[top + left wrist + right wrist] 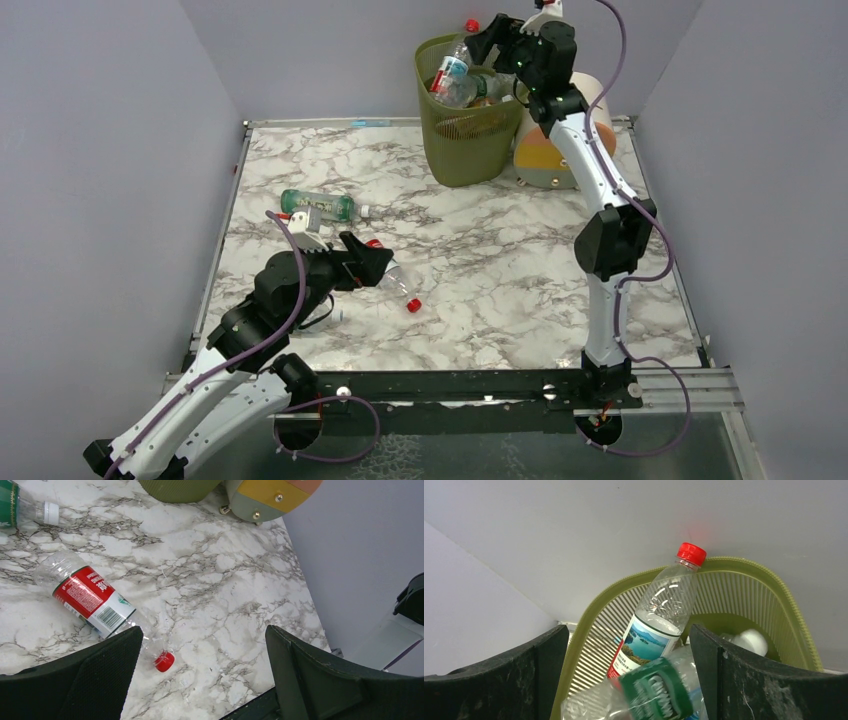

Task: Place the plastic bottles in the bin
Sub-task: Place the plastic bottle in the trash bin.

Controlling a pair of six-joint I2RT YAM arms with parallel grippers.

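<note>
The olive-green mesh bin [463, 150] stands at the back of the table with several plastic bottles in it. My right gripper [497, 42] hangs over its rim [791, 605], jaws wide open. Between them a green-labelled bottle [656, 692] shows blurred and loose above the bin. A red-capped bottle [659, 615] leans on the far rim. My left gripper [375, 262] is open high over the table, beside a lying red-labelled bottle [92, 600] with a red cap [413, 305]. Another green-labelled bottle [320, 206] lies further back on the left.
A cream drum [560, 150] with an orange-and-yellow face [270, 497] lies right of the bin. Grey walls close the table on three sides. The marble table top [500, 270] ends at a black rail by the arm bases.
</note>
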